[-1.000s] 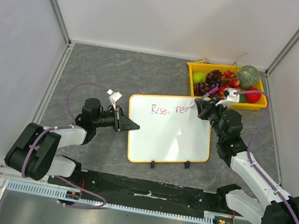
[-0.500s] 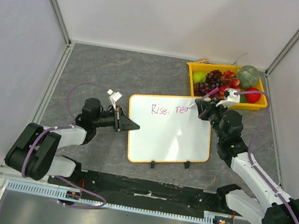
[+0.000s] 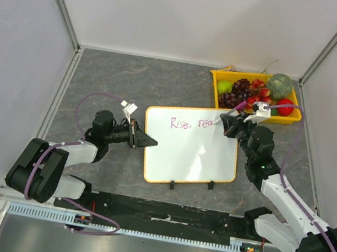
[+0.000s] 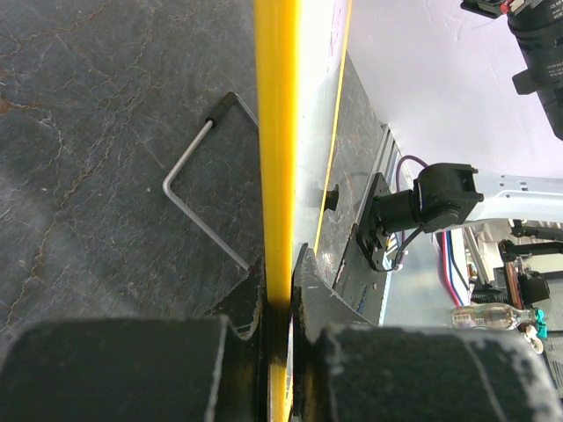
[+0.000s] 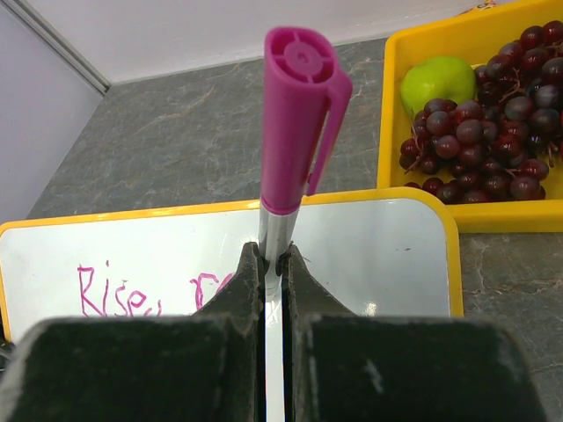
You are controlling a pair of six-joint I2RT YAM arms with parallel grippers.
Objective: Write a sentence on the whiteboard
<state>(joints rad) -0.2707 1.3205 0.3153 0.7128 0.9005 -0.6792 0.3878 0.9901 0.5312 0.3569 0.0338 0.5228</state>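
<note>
At the centre of the table, the left gripper pinches the left edge of the whiteboard while the right gripper clamps a pink marker over the sentence near its top-right corner.

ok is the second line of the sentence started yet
No, the sentence on the whiteboard is one pink line near the far edge; everything below is blank.
</note>
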